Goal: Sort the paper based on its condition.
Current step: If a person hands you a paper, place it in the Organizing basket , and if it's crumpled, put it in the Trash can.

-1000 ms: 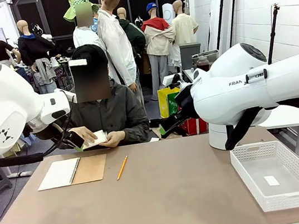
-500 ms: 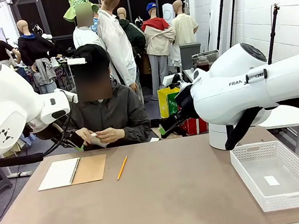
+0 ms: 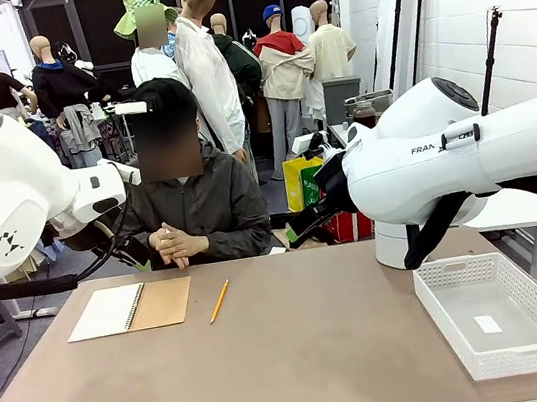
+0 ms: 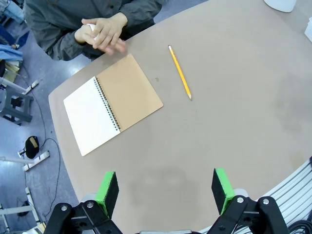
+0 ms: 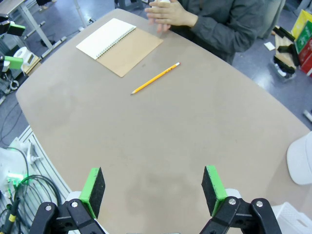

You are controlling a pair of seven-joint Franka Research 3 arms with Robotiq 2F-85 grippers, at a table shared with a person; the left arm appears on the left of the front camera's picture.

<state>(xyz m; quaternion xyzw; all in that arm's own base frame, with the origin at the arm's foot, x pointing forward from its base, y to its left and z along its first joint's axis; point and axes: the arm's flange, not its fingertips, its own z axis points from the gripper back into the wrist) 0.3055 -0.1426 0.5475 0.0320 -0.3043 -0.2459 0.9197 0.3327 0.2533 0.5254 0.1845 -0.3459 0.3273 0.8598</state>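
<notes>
Now: the person's hands [image 3: 176, 245] clasp the paper [image 4: 90, 27] at the bench's [image 3: 349, 331] far edge, apparently crumpling it.
Tools: left tool [image 4: 165, 190] and right tool [image 5: 153, 189] hover above, both wide, empty.
Next: likely wait for the wad's release, then grasp.

Spread claw [image 4: 165, 187] over notebook [image 4: 113, 111], pencil [image 4: 180, 72]

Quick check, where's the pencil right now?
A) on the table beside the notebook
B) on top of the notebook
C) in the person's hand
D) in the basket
A: the pencil lies on the bare table just right of the open notebook, not touching it.
</notes>
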